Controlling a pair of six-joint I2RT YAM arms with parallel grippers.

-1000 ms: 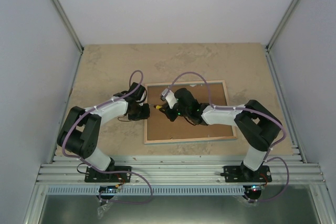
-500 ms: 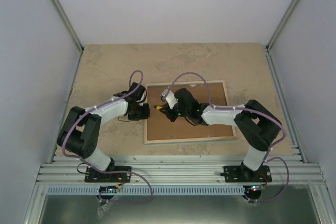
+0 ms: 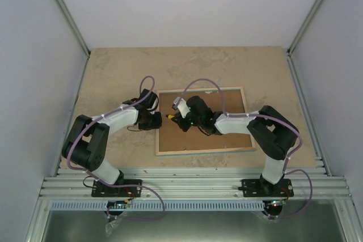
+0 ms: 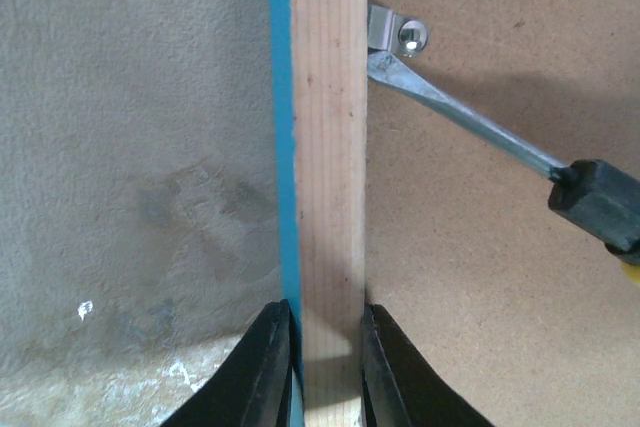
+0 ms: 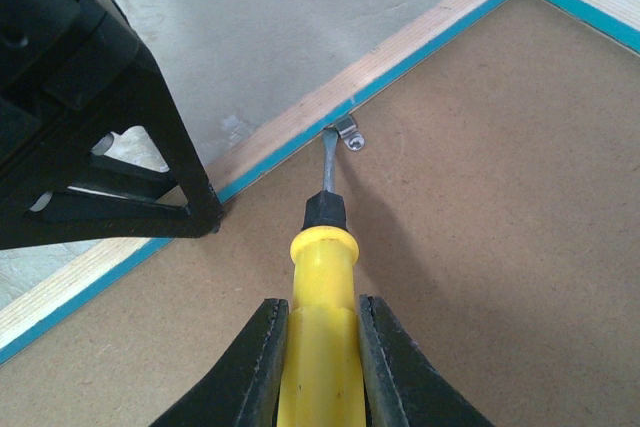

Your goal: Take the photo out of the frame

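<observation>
Left claw (image 4: 323,332) pinches frame (image 4: 325,147) edge, right claw (image 5: 320,322) grips screwdriver (image 5: 322,242), photo hidden underneath.

The top view looks steeply down over the whole table (image 3: 113,66). Both wrist views sit very close and share the frame (image 4: 325,147) edge and its clip (image 4: 393,33).
</observation>
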